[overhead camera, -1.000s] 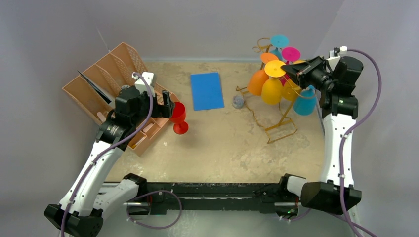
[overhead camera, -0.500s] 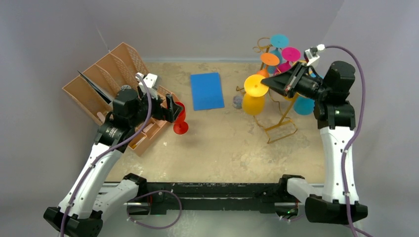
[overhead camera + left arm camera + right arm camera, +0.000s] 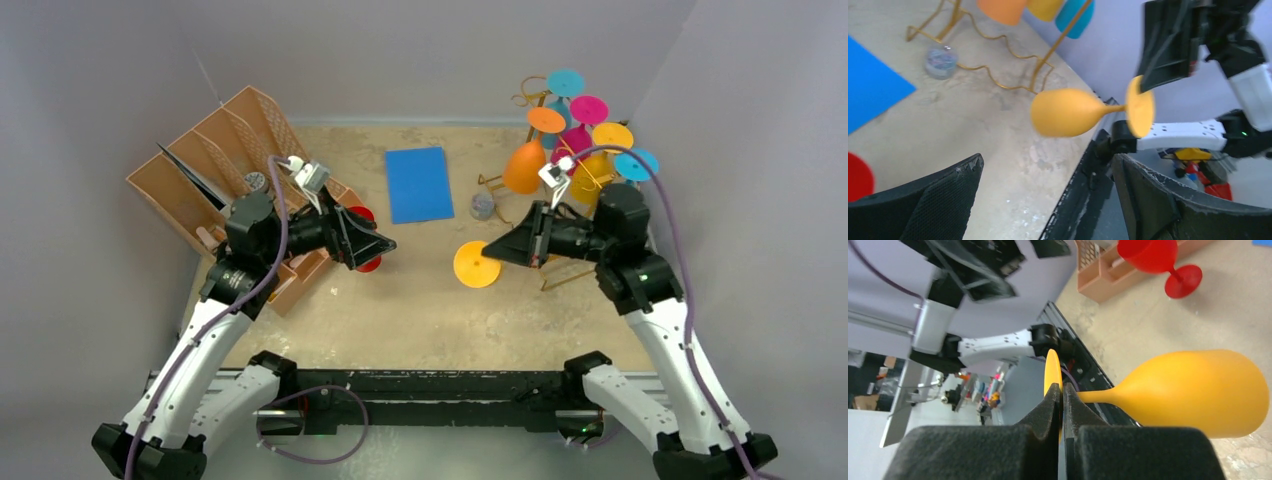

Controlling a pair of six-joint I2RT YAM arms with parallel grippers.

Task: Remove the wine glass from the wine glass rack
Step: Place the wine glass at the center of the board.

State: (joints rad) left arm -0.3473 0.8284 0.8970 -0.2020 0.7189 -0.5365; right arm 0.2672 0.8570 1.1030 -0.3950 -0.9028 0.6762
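Wine glass (image 3: 1198, 390), opaque yellow-orange, rounded bowl, thin stem, disc foot

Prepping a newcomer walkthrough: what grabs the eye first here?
The right gripper pinches the foot of a yellow wine glass, holding it upside down over mid-table, clear of the gold rack. That rack, far right, carries bright glasses. The left gripper is open near a red glass by the brown tray.

I am in a robot lab. Plain grey walls (image 3: 420, 60) box in my sandy surface (image 3: 430, 300). My arms (image 3: 190, 350) are bolted to a black rail (image 3: 430, 385), trailing purple cables (image 3: 687, 300).
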